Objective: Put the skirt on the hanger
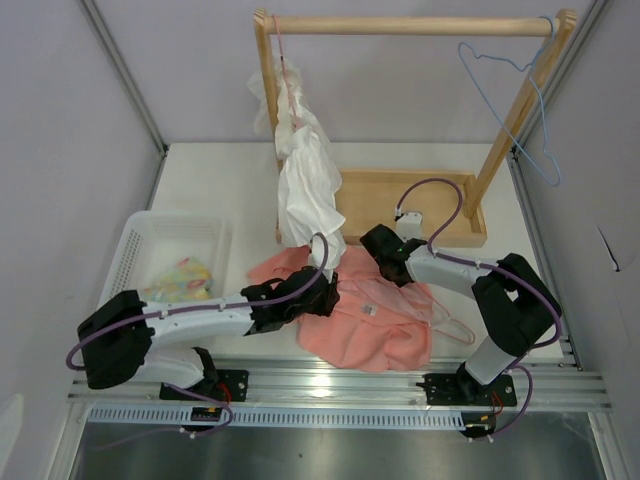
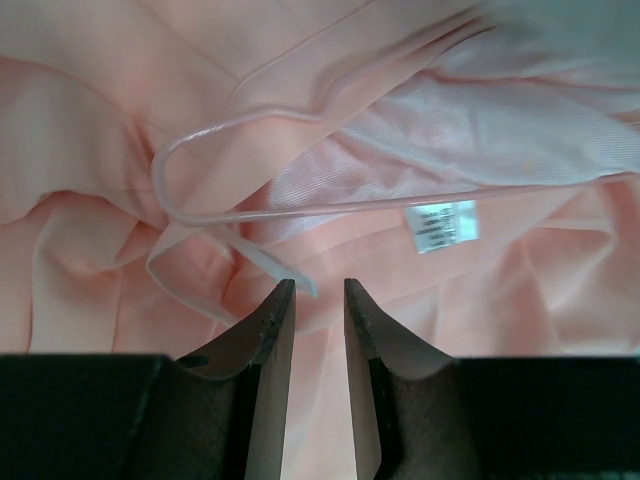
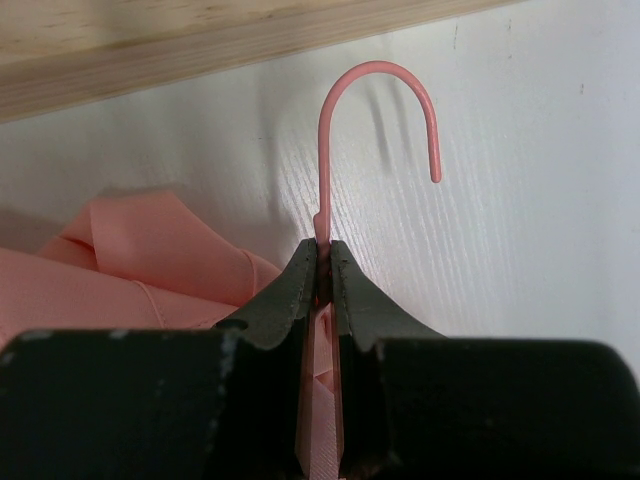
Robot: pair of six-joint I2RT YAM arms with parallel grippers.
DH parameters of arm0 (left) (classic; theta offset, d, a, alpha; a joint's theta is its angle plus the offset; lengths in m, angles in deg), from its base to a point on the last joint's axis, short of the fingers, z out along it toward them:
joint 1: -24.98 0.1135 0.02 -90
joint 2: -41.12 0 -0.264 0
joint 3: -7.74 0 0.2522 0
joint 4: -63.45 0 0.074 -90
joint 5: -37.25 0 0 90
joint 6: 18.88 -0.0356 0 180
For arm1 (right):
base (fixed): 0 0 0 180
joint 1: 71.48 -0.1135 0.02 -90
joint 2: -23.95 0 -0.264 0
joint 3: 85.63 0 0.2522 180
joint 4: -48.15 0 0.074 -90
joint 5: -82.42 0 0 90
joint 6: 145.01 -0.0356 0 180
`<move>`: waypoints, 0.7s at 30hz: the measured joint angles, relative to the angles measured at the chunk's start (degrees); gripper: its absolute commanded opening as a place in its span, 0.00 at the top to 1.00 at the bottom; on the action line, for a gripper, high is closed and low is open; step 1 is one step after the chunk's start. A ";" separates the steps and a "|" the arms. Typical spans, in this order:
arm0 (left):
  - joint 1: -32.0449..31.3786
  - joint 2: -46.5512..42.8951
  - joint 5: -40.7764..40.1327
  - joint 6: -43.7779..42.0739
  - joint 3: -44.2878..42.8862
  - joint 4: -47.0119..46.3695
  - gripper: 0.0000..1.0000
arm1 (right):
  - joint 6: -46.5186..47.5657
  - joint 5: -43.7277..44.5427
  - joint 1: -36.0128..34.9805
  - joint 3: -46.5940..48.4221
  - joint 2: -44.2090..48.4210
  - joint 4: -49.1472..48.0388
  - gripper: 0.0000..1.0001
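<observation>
The salmon-pink skirt (image 1: 375, 335) lies crumpled on the table in front of both arms. My right gripper (image 1: 373, 240) (image 3: 325, 255) is shut on the neck of the pink wire hanger (image 3: 378, 85), whose hook stands up just beyond the fingertips, close to the wooden tray. One end of the hanger (image 1: 455, 325) pokes out of the skirt on the right. My left gripper (image 1: 333, 295) (image 2: 320, 290) hovers open, with a narrow gap, low over the skirt (image 2: 90, 120). In front of it the hanger's rounded corner (image 2: 165, 175) lies on the fabric beside a white label (image 2: 445, 225) and a loose ribbon strip (image 2: 250, 262).
A white garment (image 1: 305, 185) hangs from a wooden rack (image 1: 400, 25), close behind the left gripper. A light-blue hanger (image 1: 535, 110) hangs at the rail's right end. The rack's wooden tray (image 1: 445, 200) sits behind the skirt. A white basket (image 1: 135, 240) holds a yellow-and-blue cloth (image 1: 188, 275).
</observation>
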 measured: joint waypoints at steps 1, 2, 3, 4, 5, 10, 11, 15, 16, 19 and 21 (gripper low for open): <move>-0.33 1.42 -1.18 0.04 -0.85 1.11 0.69 | 0.00 0.00 0.00 0.00 0.00 0.04 1.00; -0.55 2.67 -2.27 0.13 -1.64 2.16 0.69 | 0.00 0.00 0.00 0.04 0.00 0.07 1.00; -0.74 3.45 -3.02 0.22 -2.27 3.06 0.69 | 0.00 -0.02 0.00 0.09 0.00 0.13 1.00; -0.90 4.48 -4.48 0.52 -3.30 4.55 0.69 | 0.00 -0.02 0.00 0.13 0.00 0.20 1.00; -1.09 4.94 -5.35 0.68 -3.89 5.33 0.68 | 0.00 -0.02 0.00 0.20 0.00 0.28 1.00; -2.03 6.29 -8.20 1.51 -6.27 7.98 0.68 | 0.02 -0.02 0.00 0.35 0.00 0.42 1.00; -2.10 6.58 -8.28 1.53 -6.56 8.11 0.68 | 0.02 -0.02 0.00 0.37 0.00 0.42 1.00; -2.27 7.87 -8.39 1.73 -7.32 9.01 0.68 | 0.00 -0.04 0.00 0.37 0.00 0.44 1.00; -2.34 8.31 -8.52 1.90 -7.61 9.53 0.68 | 0.00 -0.07 0.00 0.39 0.00 0.44 1.00; -2.89 9.29 -8.94 2.38 -7.91 10.27 0.68 | 0.00 -0.07 0.00 0.39 0.00 0.46 1.00; -3.34 9.62 -9.31 2.62 -7.91 10.47 0.68 | 0.00 -0.07 0.00 0.39 0.00 0.46 1.00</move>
